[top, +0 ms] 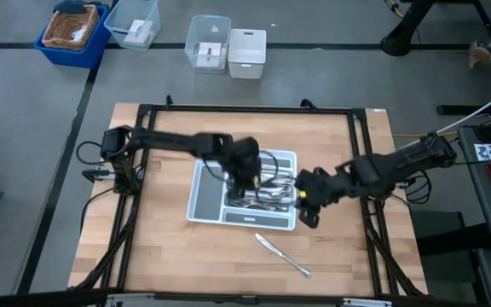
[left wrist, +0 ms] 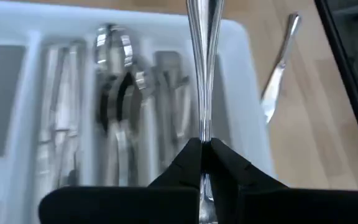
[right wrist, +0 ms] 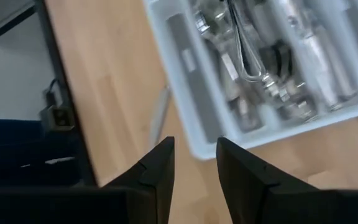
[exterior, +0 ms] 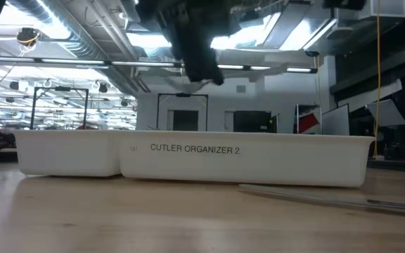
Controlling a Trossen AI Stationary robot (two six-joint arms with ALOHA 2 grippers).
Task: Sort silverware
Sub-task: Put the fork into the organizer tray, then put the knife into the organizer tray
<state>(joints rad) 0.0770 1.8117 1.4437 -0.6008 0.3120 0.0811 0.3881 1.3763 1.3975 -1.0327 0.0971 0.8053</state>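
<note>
The white tray (top: 201, 205) lies mid-table with silverware (top: 267, 192) in its grey compartments. One silver table knife (top: 281, 254) rests flat on the wood near the tray's near edge; it also shows in the low view (exterior: 329, 198). My left gripper (top: 247, 175) hangs over the tray's middle, shut on a slim silver piece (left wrist: 204, 56). My right gripper (top: 305, 203) moves at the tray's right edge, open (right wrist: 194, 155), touching nothing. My left gripper pinches the slim silver piece by its narrow shaft (left wrist: 202, 127) between the two fingertips (left wrist: 188, 158). The piece runs on straight past the fingertips and widens toward its far end (left wrist: 204, 15). It is lifted clear above the tray's compartments.
The tray's side reads "CUTLER ORGANIZER 2" (exterior: 194, 149). A black frame (top: 245, 109) runs around the wooden table. Bins and clear boxes (top: 228, 47) stand on the floor beyond the far edge. Bare wood (top: 160, 256) lies left of and in front of the tray.
</note>
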